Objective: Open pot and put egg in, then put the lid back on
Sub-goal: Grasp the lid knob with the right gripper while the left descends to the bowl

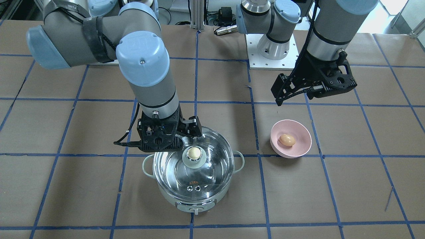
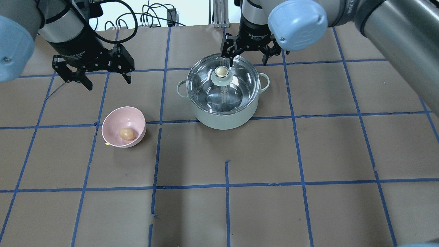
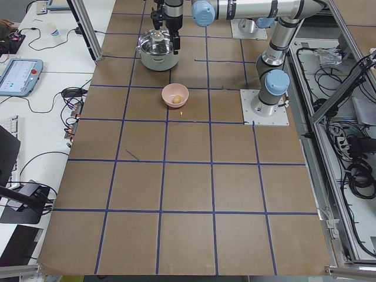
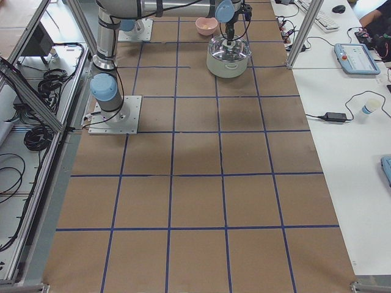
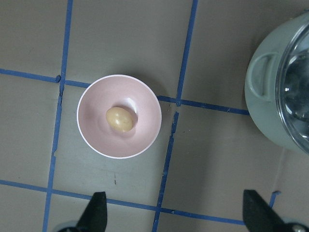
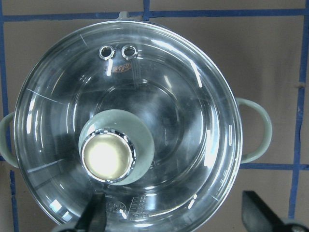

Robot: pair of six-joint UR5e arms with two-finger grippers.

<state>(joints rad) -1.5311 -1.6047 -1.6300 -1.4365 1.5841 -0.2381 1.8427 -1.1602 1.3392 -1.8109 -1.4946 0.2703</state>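
While the lid (image 1: 212, 167) covers the pot (image 2: 224, 118), the egg (image 1: 287, 139) lies in a pink bowl (image 1: 300, 147)

Where the worktop (image 1: 332, 186) comes nearest the front-facing camera, the pot stands upright on brown paper crossed by blue tape lines (image 1: 66, 154). Its control tab (image 1: 194, 208) is turned to that camera, and a loop handle (image 1: 239, 161) sticks out at either side. The clear glass lid is seated level on the rim, with the two metal vent rings (image 1: 194, 188) on the near side and the cream-topped knob (image 1: 193, 153) at the middle. Above the far part of the lid hangs the right end effector (image 6: 178, 220), its fingers spread wide and holding nothing. In its wrist view the knob lies off the midline, close to one finger rather than between the two. Whether that finger touches the lid I cannot tell.

A little farther back, toward the robot's left, the pink bowl sits apart from the pot, just beside a crossing of tape lines. The tan egg rests on its side in the bowl's bottom. Farther back again, the left end effector (image 2: 108, 81) hangs in the air above bare worktop beyond the bowl, fingers spread and empty. At the far edge stands the left arm's base (image 1: 274, 46).
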